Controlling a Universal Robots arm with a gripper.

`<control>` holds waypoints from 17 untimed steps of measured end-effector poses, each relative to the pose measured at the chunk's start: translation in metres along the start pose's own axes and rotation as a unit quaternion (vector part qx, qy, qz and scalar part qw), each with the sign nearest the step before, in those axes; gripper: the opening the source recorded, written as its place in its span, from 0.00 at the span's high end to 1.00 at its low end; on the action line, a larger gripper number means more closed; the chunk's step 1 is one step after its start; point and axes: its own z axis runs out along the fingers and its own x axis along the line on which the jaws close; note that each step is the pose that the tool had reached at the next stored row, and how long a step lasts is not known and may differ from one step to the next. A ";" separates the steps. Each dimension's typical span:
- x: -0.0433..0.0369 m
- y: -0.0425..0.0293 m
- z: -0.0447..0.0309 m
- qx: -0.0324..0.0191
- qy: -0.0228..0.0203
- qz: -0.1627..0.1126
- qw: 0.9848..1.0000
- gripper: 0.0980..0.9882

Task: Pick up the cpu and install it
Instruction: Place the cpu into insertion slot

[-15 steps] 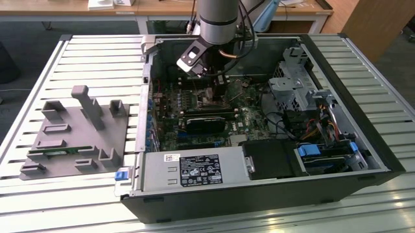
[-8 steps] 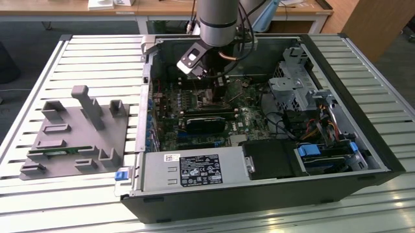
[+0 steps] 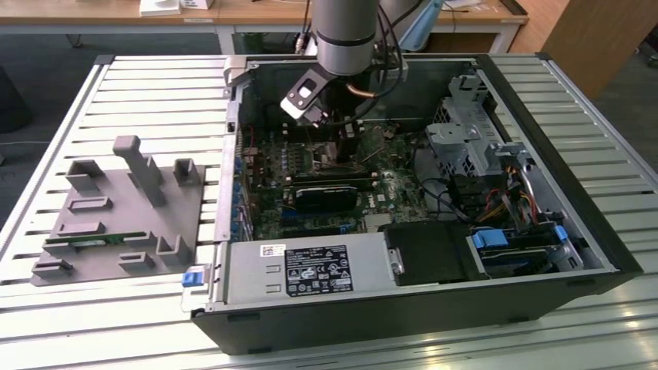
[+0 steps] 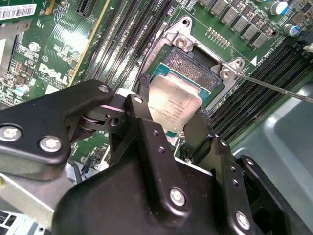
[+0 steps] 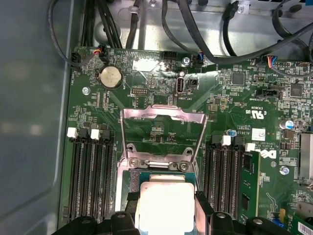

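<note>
Slatted white table (image 3: 154, 92) — wooden desk (image 3: 103, 17) behind, dark floor (image 3: 52, 62), glare on slats.

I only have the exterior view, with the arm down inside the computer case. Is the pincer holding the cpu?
Observer: Yes. In the second wrist view the pincer grips the cpu by two opposite edges.
Operator: Where is it relative to the socket?
Observer: Over the socket, partly covering it; seated or not, I cannot tell.
Operator: Is the retaining frame open?
Observer: Yes, in the first wrist view the metal frame is flipped back, clear of the cpu.
</note>
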 end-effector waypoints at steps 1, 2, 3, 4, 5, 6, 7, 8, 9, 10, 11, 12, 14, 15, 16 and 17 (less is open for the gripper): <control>0.0000 0.0000 0.0002 0.000 0.000 0.000 1.000 0.51; 0.0000 0.0000 0.0004 0.000 0.000 0.000 1.000 0.51; 0.0000 0.0000 0.0006 0.000 0.000 0.000 1.000 0.51; 0.0000 -0.0001 0.0013 0.000 0.000 0.000 1.000 0.51; 0.0000 -0.0001 0.0018 0.000 0.000 0.000 1.000 0.51; 0.0000 -0.0001 0.0020 0.000 0.000 0.000 1.000 0.51; 0.0000 -0.0001 0.0022 0.000 0.000 0.000 1.000 0.51; 0.0000 -0.0001 0.0024 0.000 0.000 0.000 1.000 0.51; 0.0000 -0.0001 0.0026 0.000 0.000 0.000 1.000 0.51; 0.0000 -0.0001 0.0029 0.000 0.000 0.000 1.000 0.51; 0.0000 -0.0001 0.0031 0.000 0.000 0.000 1.000 0.51; 0.0000 -0.0001 0.0034 0.000 0.000 0.000 1.000 0.51; 0.0001 -0.0002 0.0041 0.000 0.000 0.000 1.000 0.51; 0.0002 -0.0002 0.0045 0.000 0.000 0.001 1.000 0.51; 0.0004 -0.0002 0.0050 0.000 0.000 0.001 1.000 0.51; 0.0007 -0.0003 0.0054 0.000 0.000 0.002 1.000 0.51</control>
